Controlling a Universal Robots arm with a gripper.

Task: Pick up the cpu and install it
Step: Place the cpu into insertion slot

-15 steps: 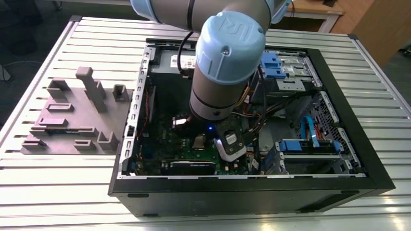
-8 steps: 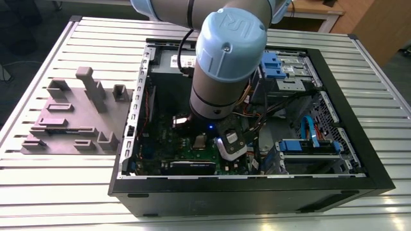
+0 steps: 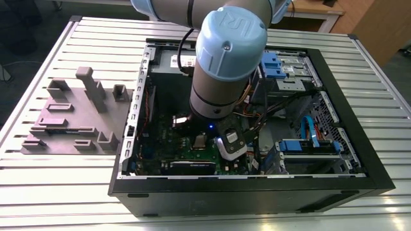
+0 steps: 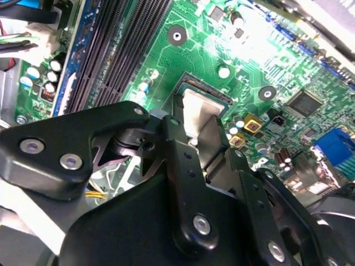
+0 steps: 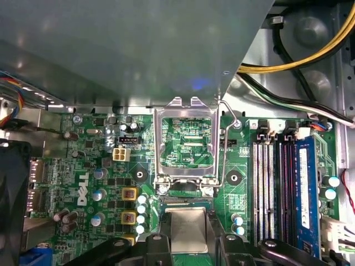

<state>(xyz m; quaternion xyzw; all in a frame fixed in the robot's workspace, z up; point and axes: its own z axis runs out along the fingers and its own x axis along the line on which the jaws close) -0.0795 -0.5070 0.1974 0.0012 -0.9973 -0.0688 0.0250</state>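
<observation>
Cpu [image 5: 188,230] between the gripper [image 5: 188,244] fingers, just above the socket [image 5: 186,204].

We see the black gripper [image 4: 195,136] holding the silver-topped cpu [image 4: 195,111] low over the green motherboard [image 4: 260,61], beside dark memory slots [image 4: 119,47].

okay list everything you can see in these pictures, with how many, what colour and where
computer case: one, black, open, on the slatted metal table
motherboard: one, green, inside the case
cpu: one, silver-grey, between the gripper fingers, over the socket
load plate: one, silver, swung open beside the socket
memory slots: four, black, beside the socket
fixture: one, grey, on the table at the exterior view's left
cables: several, yellow and black, inside the case
arm: one, pale blue and grey, reaching into the case
gripper: one, black, shut on the cpu
</observation>
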